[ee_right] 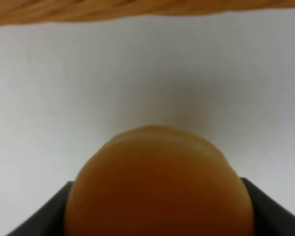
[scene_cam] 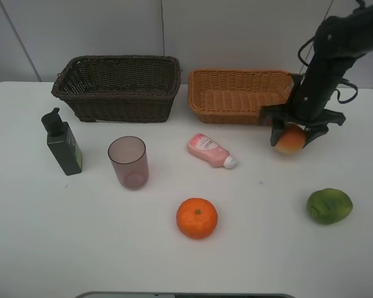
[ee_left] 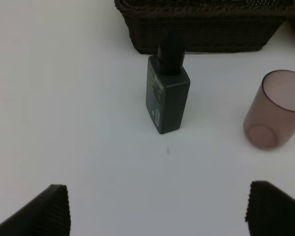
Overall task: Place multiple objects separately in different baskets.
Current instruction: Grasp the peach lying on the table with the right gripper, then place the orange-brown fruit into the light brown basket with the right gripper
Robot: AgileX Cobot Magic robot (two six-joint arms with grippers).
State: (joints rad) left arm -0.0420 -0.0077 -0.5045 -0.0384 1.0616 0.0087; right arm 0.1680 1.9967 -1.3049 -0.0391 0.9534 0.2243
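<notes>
My right gripper (scene_cam: 294, 136) is shut on the red-orange peach (scene_cam: 290, 141), held just above the table in front of the light tan basket's (scene_cam: 230, 115) right end. The right wrist view shows the peach (ee_right: 157, 187) filling the space between the jaws, with the tan basket's edge (ee_right: 113, 10) beyond it. My left gripper (ee_left: 157, 211) is open and empty, facing the dark green pump bottle (ee_left: 167, 93) and the mauve cup (ee_left: 275, 110). On the table lie the pink tube (scene_cam: 210, 151), the orange (scene_cam: 197, 218) and the green fruit (scene_cam: 329, 205). The dark brown basket (scene_cam: 124, 105) stands at the back left.
The pump bottle (scene_cam: 63, 144) and cup (scene_cam: 129, 161) stand upright in front of the dark basket (ee_left: 201, 29). Both baskets hold nothing that I can see. The right arm (scene_cam: 326, 56) reaches down from the upper right, and a wall runs behind the table.
</notes>
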